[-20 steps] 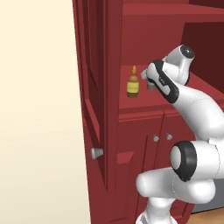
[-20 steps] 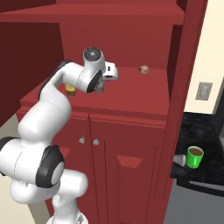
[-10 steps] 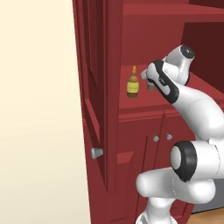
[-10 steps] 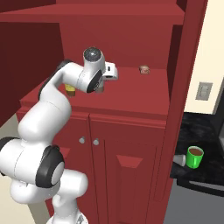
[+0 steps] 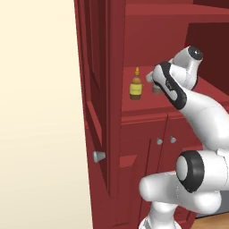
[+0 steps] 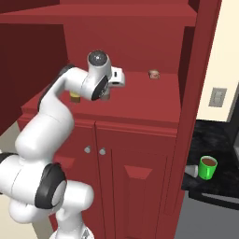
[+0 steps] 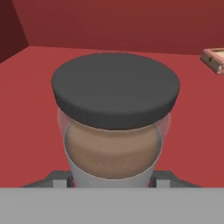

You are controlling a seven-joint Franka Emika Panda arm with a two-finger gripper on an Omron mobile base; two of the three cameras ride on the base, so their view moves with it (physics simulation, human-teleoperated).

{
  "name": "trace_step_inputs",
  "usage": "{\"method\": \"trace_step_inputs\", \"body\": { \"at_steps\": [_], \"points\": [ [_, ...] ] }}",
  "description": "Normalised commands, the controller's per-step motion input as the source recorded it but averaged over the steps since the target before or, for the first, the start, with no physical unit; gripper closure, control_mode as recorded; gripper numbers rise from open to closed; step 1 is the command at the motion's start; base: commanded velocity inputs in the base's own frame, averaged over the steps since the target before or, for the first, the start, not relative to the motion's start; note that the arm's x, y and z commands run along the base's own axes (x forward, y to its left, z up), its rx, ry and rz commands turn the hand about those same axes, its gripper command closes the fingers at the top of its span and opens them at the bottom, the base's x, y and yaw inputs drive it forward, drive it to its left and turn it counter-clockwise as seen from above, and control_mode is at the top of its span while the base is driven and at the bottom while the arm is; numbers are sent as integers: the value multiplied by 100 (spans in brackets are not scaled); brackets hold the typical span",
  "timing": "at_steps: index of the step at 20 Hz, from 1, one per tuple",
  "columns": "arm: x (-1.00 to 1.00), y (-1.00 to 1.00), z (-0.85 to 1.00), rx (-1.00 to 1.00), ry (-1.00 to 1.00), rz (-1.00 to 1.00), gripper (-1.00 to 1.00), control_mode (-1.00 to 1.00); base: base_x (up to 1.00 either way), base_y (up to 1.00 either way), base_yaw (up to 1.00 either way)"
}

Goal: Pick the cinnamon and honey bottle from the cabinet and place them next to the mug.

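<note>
The cinnamon [image 7: 113,131], a clear jar of brown powder with a dark grey cap, stands upright on the cabinet [image 5: 103,89] shelf. My gripper [image 7: 113,178] is shut on it, with a dark finger pressed to each side of its lower body. From the left base the gripper [image 5: 155,84] sits just right of the honey bottle [image 5: 136,86], which stands free on the shelf's front left. In the right base view the honey bottle [image 6: 74,97] peeks out behind my arm. The green mug [image 6: 207,167] stands low on the dark counter to the right.
A small pinkish-brown lump [image 6: 154,74] lies at the back right of the shelf [image 6: 140,105], also in the hand view's upper right corner [image 7: 214,59]. The open cabinet door [image 5: 96,116] with its silver knob [image 5: 98,156] stands to the left. A wall outlet [image 6: 217,97] sits above the counter [image 6: 224,154].
The jaws have closed in from wide open onto the cinnamon jar. The arm has shifted slightly, and the honey bottle has stayed in place.
</note>
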Motion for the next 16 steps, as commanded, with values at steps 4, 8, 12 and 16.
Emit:
{"method": "trace_step_inputs", "body": {
  "at_steps": [4, 8, 12, 16],
  "points": [
    [-97, 0, 12, 0, -1, 0, 100, -100, 0, 0, 0],
    [-93, 0, 33, 0, 0, 0, 100, -100, 0, 0, 0],
    [-81, 3, 42, 0, 0, 0, 100, -100, 0, 0, 0],
    [-67, 17, 59, 0, 0, -1, 100, -100, 0, 0, 0]
  ]
}}
